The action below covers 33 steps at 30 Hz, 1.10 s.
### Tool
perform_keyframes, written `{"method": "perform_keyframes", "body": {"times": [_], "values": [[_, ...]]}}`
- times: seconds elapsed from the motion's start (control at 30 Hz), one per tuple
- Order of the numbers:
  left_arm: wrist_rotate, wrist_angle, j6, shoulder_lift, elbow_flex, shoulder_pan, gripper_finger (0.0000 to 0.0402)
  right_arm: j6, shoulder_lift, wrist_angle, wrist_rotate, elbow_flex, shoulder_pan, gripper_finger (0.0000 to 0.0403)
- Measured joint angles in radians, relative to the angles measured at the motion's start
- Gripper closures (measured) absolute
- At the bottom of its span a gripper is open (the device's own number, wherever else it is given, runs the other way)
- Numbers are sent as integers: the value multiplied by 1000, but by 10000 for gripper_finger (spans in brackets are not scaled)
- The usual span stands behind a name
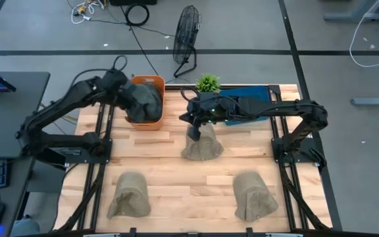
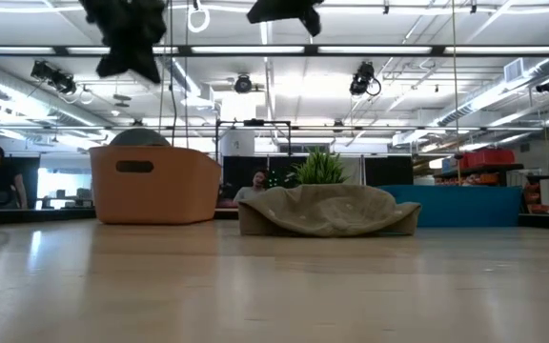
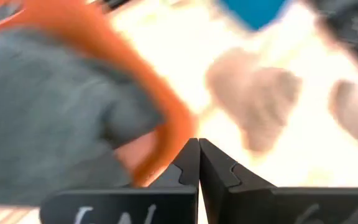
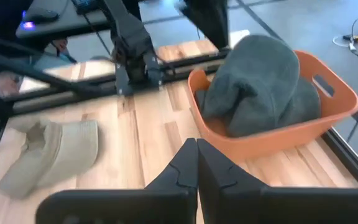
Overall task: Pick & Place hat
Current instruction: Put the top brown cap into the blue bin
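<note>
Orange basket [image 1: 145, 105] at the far-left of the wooden tabletop [image 1: 170, 181], holding grey hats [image 4: 253, 87]. Left hand [image 3: 199, 163] hovers over the basket, fingers pressed together on nothing. Right hand [image 4: 197, 163] above the middle tan hat [image 1: 201, 146], also pinched shut and empty; it is still high above the hat's crown, plainly not touching it. Two more tan hats wait near the front edge, one left [image 1: 128, 195], one right [image 1: 253, 196]. Likely step: a drop at the basket is done and the right arm is lining up the next pick. Next move calls for spreading the fingers, descending onto the fabric, and pinching a fold.
</note>
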<state>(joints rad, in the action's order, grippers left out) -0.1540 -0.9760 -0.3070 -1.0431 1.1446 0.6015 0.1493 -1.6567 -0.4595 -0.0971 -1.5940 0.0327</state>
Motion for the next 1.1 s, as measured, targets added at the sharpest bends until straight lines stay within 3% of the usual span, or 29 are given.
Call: {"method": "perform_keyframes", "body": {"times": [0.13, 0.37, 0.6, 0.87, 0.97, 1.1], "values": [[-34, -2, 6, 55, 27, -113, 383, 0, 55, -149, 1, 0, -32, 401], [-11, 10, -109, 81, 27, -339, 301, -1, 127, -420, 1, 0, -111, 392], [147, 117, -226, 41, 27, -544, 243, -1, 72, -525, -11, 0, -122, 318], [239, 147, -311, 21, 26, -663, 253, -76, -113, -531, -63, 0, -63, 174], [249, 147, -312, 22, 26, -685, 262, -109, -196, -531, -64, 0, -38, 145], [256, 147, -337, 22, 26, -704, 270, -132, -293, -532, -78, 0, -12, 135]]}}
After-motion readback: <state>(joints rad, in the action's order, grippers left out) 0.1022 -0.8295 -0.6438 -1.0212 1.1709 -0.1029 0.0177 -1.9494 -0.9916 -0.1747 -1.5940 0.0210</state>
